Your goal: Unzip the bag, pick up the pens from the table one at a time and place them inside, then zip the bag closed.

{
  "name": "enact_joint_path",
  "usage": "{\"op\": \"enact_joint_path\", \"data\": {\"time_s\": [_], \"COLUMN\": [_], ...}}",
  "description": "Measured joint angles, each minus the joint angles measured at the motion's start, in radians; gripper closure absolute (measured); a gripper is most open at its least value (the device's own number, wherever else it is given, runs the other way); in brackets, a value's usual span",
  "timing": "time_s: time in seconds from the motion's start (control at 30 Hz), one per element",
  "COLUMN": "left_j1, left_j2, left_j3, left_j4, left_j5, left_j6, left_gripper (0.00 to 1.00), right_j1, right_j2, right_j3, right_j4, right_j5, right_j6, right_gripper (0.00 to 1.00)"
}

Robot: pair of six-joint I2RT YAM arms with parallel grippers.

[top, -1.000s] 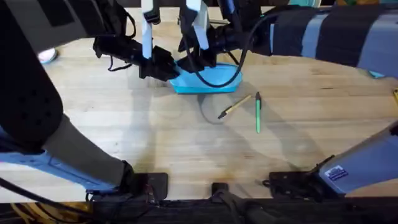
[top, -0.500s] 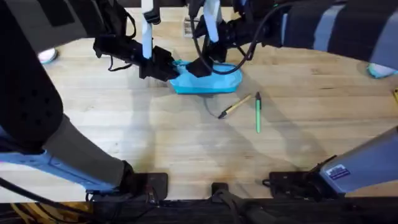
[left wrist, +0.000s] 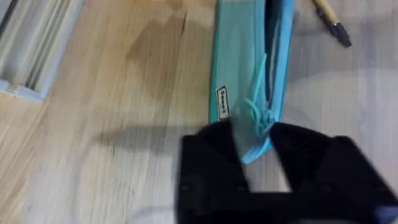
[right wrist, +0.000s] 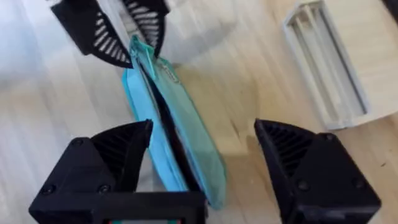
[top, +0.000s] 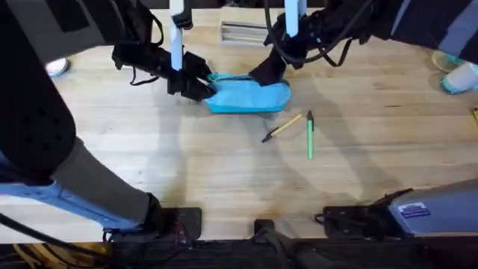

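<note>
We see the bag (top: pixel 249 96) lying at the far middle of the table (top: pixel 224 164), its long axis running left to right. The left gripper (top: pixel 203 84) is opening around the bag's left end; the right gripper (right wrist: pixel 202 171) stands spread wide over its right end. Two pens lie nearer us: the tan pen (top: pixel 283 127) slanted, the green pen (top: pixel 310 134) pointing front to back. A pale grooved tray (top: pixel 243 32) sits behind. In the left wrist view the zipper gapes, its pull (left wrist: pixel 257 112) near the fingers (left wrist: pixel 208 168)

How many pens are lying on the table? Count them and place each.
2. The tan pen lies just in front of the bag; the green pen lies beside it on the table.
</note>
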Motion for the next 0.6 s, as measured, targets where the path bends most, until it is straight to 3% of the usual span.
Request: {"op": "enact_joint_path", "data": {"time_s": [0.03,0.13,0.17,0.47,0.6], "left_j1": [0.000,-0.001,-0.001,-0.001,0.003], "left_j2": [0.000,0.000,0.000,0.000,0.000], "left_j3": [0.000,0.000,0.000,0.000,0.013], "left_j4": [-0.001,0.000,-0.001,-0.001,-0.057], "left_j5": [0.002,0.010,0.011,0.014,0.014], "left_j6": [-0.003,-0.001,-0.005,-0.004,-0.004], "left_gripper": [0.607,0.130,0.044,0.007,0.007], "right_j1": [0.000,0.000,0.000,0.000,0.000], "right_j2": [0.000,0.000,0.000,0.000,0.000], "right_j3": [0.002,0.017,0.024,0.075,0.106], "right_j4": [-0.019,-0.051,-0.053,-0.058,-0.111], "right_j5": [0.005,0.020,0.023,0.039,0.042], "right_j6": [0.003,0.008,0.009,0.019,0.046], "right_gripper": [0.008,0.006,0.006,0.006,0.007]}}
